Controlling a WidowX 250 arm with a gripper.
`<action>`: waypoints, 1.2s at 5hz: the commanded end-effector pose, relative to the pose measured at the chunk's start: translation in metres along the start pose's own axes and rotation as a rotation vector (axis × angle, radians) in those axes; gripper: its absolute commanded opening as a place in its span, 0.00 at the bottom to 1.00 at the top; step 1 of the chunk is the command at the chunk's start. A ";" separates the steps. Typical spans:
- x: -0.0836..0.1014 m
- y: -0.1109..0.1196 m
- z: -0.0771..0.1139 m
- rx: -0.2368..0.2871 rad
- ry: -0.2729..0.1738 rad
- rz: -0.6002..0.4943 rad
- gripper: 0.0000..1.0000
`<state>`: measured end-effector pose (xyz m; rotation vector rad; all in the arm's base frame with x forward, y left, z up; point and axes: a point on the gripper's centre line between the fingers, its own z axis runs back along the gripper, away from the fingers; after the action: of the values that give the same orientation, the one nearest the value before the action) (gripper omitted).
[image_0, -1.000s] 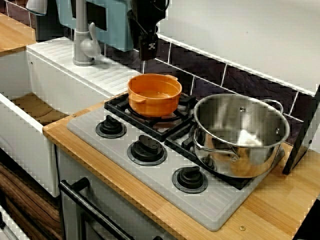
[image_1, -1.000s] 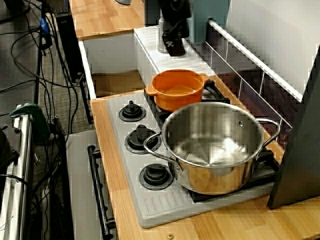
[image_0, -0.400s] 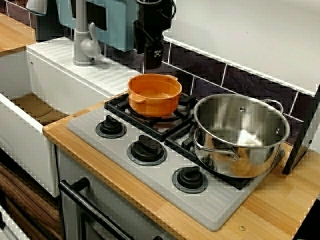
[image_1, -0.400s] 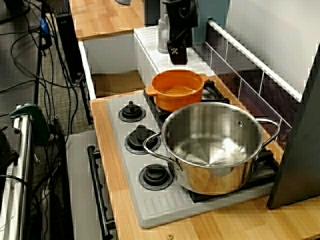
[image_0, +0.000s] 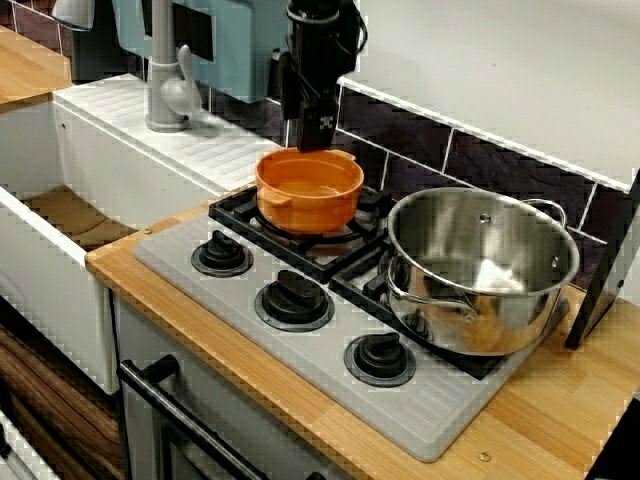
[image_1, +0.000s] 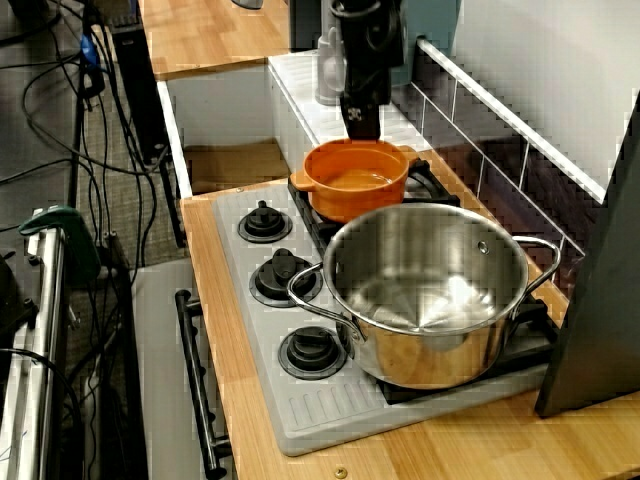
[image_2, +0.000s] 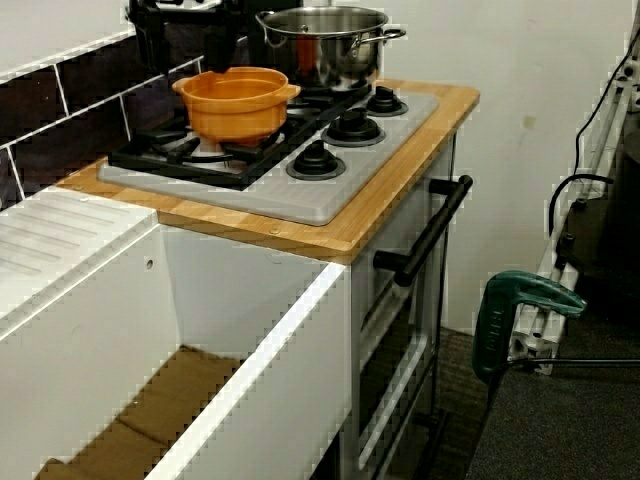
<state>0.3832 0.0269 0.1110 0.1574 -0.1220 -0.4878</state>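
Note:
An empty orange pot (image_0: 310, 188) (image_1: 355, 180) (image_2: 236, 100) sits on the back left burner of a toy stove. My black gripper (image_0: 318, 135) (image_1: 361, 122) hangs pointing down just above the pot's far rim, close to the tiled wall, without touching it. In the low view from the sink side the gripper (image_2: 186, 50) shows two fingers spread apart with nothing between them. A larger steel pot (image_0: 480, 265) (image_1: 425, 290) (image_2: 325, 40) stands on the burner to the right of the orange one, almost touching it.
The grey hob plate (image_0: 420, 410) carries three black knobs (image_0: 293, 297) along its front. A white sink basin (image_0: 60, 215) with a grey faucet (image_0: 165, 80) lies to the left. A black panel (image_0: 610, 270) leans at the right edge. An oven handle (image_2: 430, 235) juts out in front.
The gripper has moved right and down, from beside the faucet area to just over the orange pot's back rim. Both pots have stayed put.

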 end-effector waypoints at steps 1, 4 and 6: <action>0.016 0.009 0.001 0.011 0.031 0.070 1.00; 0.008 0.002 0.002 -0.024 0.063 0.067 1.00; 0.009 0.000 -0.004 -0.035 0.095 0.062 1.00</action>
<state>0.3854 0.0280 0.0899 0.1230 0.0260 -0.4115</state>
